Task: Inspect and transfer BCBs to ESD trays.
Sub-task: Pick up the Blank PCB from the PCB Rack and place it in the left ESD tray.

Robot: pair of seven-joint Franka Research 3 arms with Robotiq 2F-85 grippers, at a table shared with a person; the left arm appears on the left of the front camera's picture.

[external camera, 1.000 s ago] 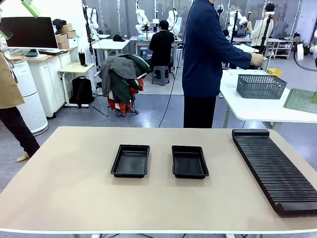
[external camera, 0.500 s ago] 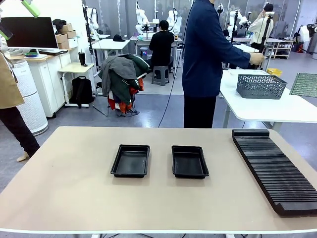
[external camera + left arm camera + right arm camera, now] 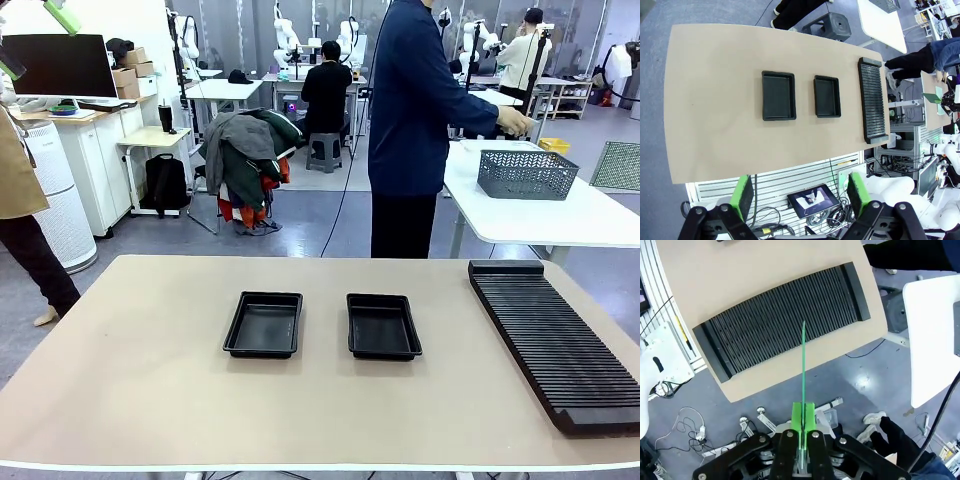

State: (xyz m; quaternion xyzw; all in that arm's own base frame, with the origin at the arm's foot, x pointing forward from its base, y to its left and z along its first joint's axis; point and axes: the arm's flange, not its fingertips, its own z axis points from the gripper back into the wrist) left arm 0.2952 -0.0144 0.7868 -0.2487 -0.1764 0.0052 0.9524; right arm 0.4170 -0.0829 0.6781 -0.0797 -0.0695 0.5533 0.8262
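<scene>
Two ESD trays, both empty, sit side by side mid-table: the left tray (image 3: 263, 324) (image 3: 778, 95) and the right tray (image 3: 383, 326) (image 3: 827, 96). My right gripper (image 3: 803, 416) is shut on a BCB (image 3: 803, 365), a thin green board seen edge-on, held high above the slotted rack (image 3: 785, 322). In the front view that board (image 3: 615, 165) shows flat-on at the right edge, well above the table. High over the table's near side, my left gripper (image 3: 801, 195) is open and holds nothing. Its green pads (image 3: 63, 15) show at the front view's top left.
A long black slotted rack (image 3: 555, 340) (image 3: 871, 100) lies along the table's right side. A person in dark blue (image 3: 410, 110) stands beyond the far edge, turned to a white table with a grey basket (image 3: 526, 173). Bare tabletop surrounds the trays.
In the front view the green board at the right edge has risen and looks smaller. The trays, the rack and the left gripper have not moved.
</scene>
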